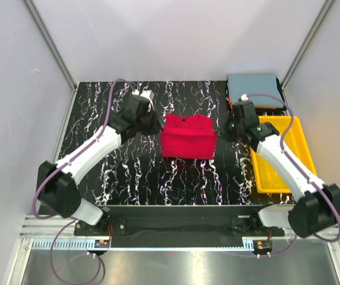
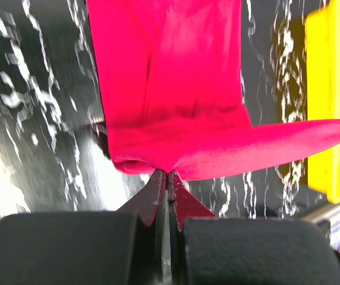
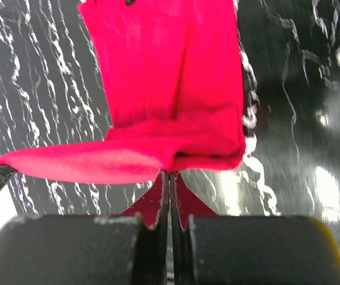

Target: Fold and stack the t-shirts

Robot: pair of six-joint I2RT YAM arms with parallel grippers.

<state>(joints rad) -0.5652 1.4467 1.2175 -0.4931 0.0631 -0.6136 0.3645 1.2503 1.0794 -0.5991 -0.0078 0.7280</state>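
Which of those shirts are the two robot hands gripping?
The bright red cloth t-shirt in the middle: the left hand and right hand each pinch a side of it. The folded grey-blue shirt lies apart in the far right corner.

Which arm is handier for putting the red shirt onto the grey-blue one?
Probably the right. Both pincers grip the red shirt, but the right pincer sits nearest the grey-blue shirt; the left pincer is across the cloth from it.
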